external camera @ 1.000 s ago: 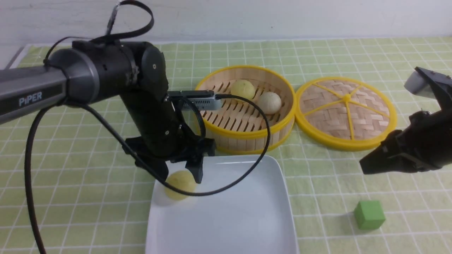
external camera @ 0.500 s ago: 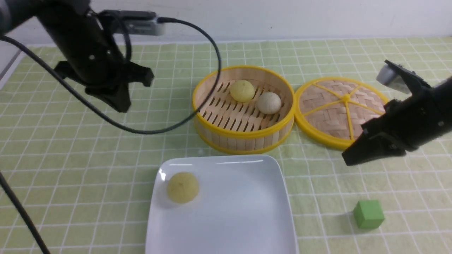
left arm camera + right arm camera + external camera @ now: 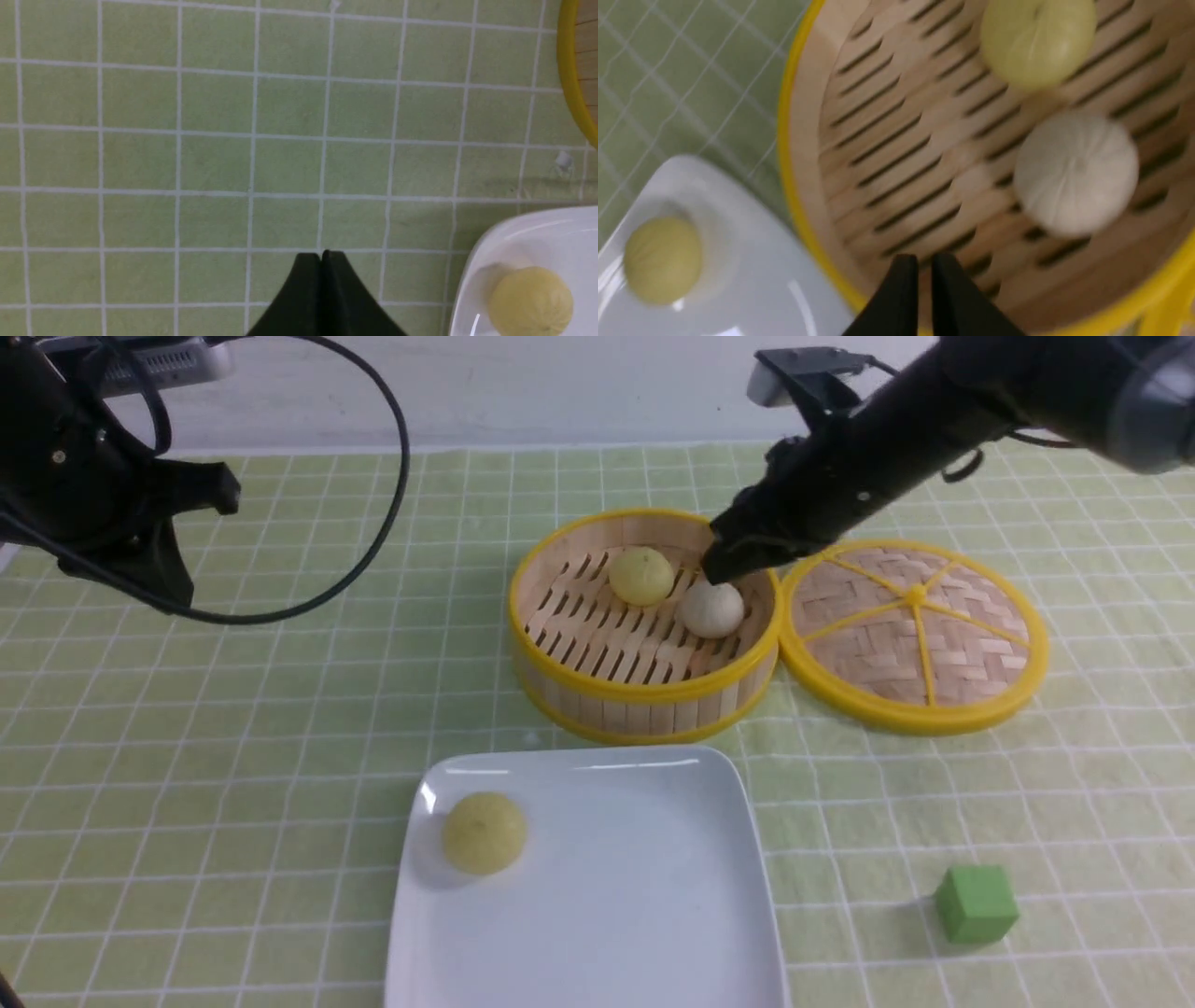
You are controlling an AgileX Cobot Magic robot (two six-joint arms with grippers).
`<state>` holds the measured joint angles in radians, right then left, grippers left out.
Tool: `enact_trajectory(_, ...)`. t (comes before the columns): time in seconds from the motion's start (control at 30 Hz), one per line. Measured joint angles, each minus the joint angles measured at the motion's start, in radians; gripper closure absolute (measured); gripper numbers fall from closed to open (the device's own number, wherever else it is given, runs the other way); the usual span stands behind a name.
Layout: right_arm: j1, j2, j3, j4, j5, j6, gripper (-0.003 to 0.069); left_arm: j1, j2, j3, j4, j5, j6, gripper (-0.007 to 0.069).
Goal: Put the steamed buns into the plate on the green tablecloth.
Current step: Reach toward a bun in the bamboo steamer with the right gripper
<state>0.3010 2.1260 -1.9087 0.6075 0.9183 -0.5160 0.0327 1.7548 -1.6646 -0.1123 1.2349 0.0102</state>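
Observation:
One pale yellow steamed bun [image 3: 484, 832] lies on the white square plate [image 3: 635, 915] on the green tablecloth [image 3: 280, 709]; it also shows in the left wrist view [image 3: 531, 301] and the right wrist view [image 3: 662, 259]. A second yellow bun [image 3: 640, 575] and the greyish-beige bun [image 3: 711, 609] sit in the bamboo basket [image 3: 644, 705]. My right gripper [image 3: 719, 569] is slightly open and empty, hovering over the basket just behind the greyish bun [image 3: 1076, 172]. My left gripper [image 3: 173, 588] is shut and empty, raised over bare cloth far left of the basket.
The woven basket lid [image 3: 915, 635] lies flat right of the basket, touching it. A small green cube [image 3: 976, 903] sits on the cloth right of the plate. The left arm's cable loops above the back left of the cloth.
My left gripper let go of the yellow bun on the plate and rose away to the far left. My right arm swung from the right side to above the basket.

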Motion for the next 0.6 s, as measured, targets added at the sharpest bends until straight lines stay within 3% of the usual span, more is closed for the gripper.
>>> enact_trajectory(0.2, 0.028, 0.234, -0.245, -0.014, -0.107, 0.001, 0.0335, 0.000, 0.000, 0.009, -0.018, 0.001, -0.001, 0.0620)
enact_trajectory(0.33, 0.027, 0.317, -0.292, -0.021, -0.159, 0.001, 0.0267, 0.000, 0.000, 0.009, -0.021, 0.001, -0.001, 0.0620)
enact_trajectory(0.47, 0.027, 0.342, -0.297, -0.021, -0.161, 0.002, 0.0293, 0.000, 0.000, 0.009, -0.022, 0.001, -0.001, 0.0620)
enact_trajectory(0.6, 0.027, 0.340, -0.304, -0.021, -0.160, 0.006, 0.0494, 0.000, 0.000, 0.009, -0.022, 0.001, -0.001, 0.0619)
